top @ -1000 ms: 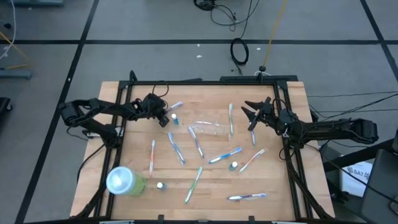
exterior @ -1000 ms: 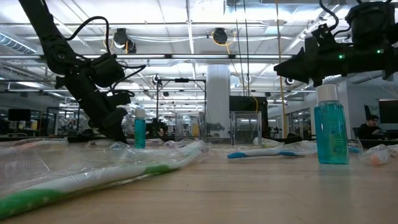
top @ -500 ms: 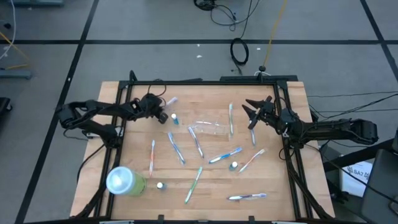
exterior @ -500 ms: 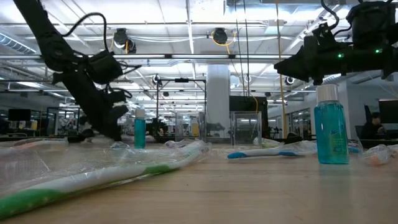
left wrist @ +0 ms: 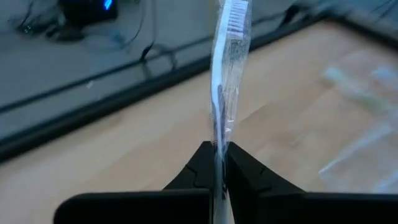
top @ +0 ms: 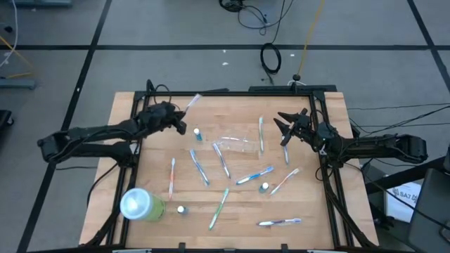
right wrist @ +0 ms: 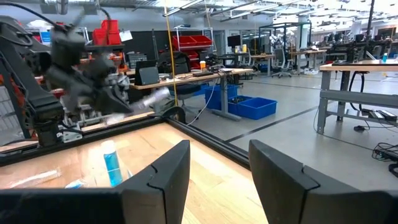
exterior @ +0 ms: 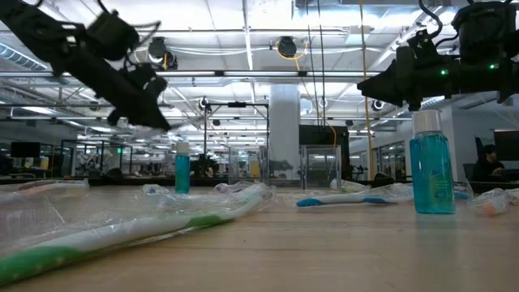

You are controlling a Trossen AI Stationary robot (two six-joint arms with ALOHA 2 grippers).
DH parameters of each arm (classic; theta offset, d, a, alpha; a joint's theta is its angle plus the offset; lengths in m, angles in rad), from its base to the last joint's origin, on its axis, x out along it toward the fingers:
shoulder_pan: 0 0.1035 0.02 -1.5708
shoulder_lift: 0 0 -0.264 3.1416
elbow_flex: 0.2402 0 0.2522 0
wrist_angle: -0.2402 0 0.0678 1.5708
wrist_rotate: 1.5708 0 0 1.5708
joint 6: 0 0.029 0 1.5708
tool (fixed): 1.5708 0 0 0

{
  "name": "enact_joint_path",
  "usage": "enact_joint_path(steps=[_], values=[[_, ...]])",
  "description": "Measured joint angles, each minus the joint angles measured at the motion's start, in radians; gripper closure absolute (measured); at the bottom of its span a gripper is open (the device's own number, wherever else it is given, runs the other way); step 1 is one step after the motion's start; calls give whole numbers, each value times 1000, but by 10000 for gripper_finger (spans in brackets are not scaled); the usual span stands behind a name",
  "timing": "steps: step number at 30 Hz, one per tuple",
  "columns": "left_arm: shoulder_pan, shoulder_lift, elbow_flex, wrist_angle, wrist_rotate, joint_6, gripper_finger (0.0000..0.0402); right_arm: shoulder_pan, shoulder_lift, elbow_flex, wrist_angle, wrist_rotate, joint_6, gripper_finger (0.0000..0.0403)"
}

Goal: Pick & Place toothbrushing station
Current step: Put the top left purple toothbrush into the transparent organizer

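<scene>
Toothbrush, wrapped in clear film (left wrist: 224,68): held by its handle end in the left pincer (left wrist: 216,163), whose fingers are shut tight on it; brush head projects outward and upward, clear of the bench (top: 232,112). The grip is judged to be a carry hold, the piece being raised near the bench's far left corner, presumably for transfer to the clear plastic holder (top: 238,145), which stands upright near the bench's middle.

Right pincer (top: 283,127): fingers part open, nothing between them; hovers over the right side of the bench, apparently waiting.

Remaining stock, lying loose on the bench: toothbrushes in blue, green and pink, e.g. a green one (top: 219,208); small white-capped tubes (top: 197,133); a lime-green tumbler (top: 139,204) at the near left.

Views compared: the left wrist view alone shows the film wrap and the shut fingers on the handle. The high view alone shows the layout of the spread. The low view shows the held arm lifted above the bench surface, and a teal bottle (exterior: 431,166) standing upright.
</scene>
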Motion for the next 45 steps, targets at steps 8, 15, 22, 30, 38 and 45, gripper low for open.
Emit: enact_joint_path(steps=[8,15,22,30,38,45], values=[[-175,-74,1,219,-2,29,389,0,0,0,1,0,32,243],[-295,-3,2,466,-2,110,383,0,0,0,14,0,45,243],[-346,191,3,770,-1,150,385,0,0,0,28,0,45,243],[-363,441,3,1154,-1,114,381,0,0,0,33,0,45,243],[-381,634,117,1190,-6,117,392,0,0,0,61,0,45,243],[-405,756,223,1191,-102,165,392,0,0,0,61,0,45,243]])
